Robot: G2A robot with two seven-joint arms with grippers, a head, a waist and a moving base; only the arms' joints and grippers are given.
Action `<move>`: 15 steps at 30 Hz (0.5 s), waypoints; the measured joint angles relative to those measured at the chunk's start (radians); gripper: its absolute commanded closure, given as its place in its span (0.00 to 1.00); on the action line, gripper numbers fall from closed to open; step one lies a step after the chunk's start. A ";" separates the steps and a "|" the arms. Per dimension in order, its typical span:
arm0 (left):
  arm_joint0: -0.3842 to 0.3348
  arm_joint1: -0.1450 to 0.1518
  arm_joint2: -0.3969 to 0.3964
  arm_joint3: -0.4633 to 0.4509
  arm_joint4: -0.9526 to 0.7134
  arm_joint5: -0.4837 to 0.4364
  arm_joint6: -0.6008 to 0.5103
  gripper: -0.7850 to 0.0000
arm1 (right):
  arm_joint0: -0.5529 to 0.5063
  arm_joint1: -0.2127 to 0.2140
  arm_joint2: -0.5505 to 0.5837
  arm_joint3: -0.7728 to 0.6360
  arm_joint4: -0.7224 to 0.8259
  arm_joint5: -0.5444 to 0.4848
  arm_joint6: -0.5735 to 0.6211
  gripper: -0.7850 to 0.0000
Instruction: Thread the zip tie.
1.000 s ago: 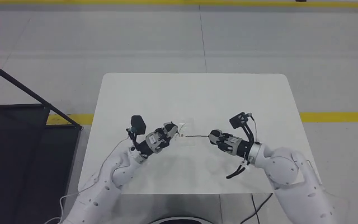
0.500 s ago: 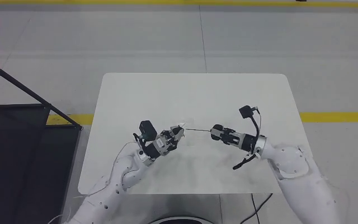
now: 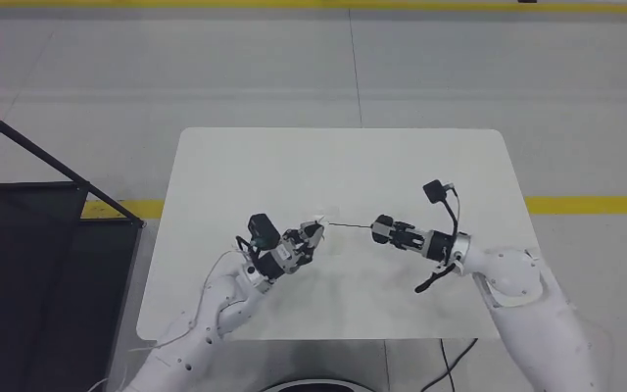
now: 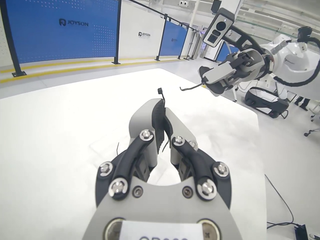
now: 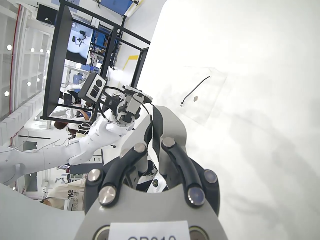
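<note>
L gripper (image 4: 162, 106) is pressed together on the zip tie (image 4: 162, 99) just below its head (image 4: 160, 91). The head pokes up past the fingertips, prob. so it makes a steady, open target. R gripper (image 3: 378, 228) is pinched on a black strap (image 4: 191, 87), free tip aimed at the head, near but not touching. Both are held above the table (image 3: 411, 167), which gives room to line up. Can't tell if strap & head are one tie. A spare tie (image 5: 196, 89) lies on a clear sheet (image 5: 215, 106) on the table nearby. Judged step: alignment, insertion not yet done.
</note>
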 measured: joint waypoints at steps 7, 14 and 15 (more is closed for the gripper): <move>0.032 -0.005 0.004 -0.040 0.086 0.119 0.032 1.00 | -0.039 0.001 0.001 -0.056 -0.046 0.038 -0.069 1.00; 0.064 -0.005 -0.006 -0.078 0.144 0.179 0.048 1.00 | -0.061 0.005 0.012 -0.077 -0.050 0.032 -0.077 1.00; 0.067 -0.005 -0.007 -0.080 0.147 0.185 0.047 1.00 | -0.064 0.005 0.012 -0.082 -0.054 0.032 -0.080 1.00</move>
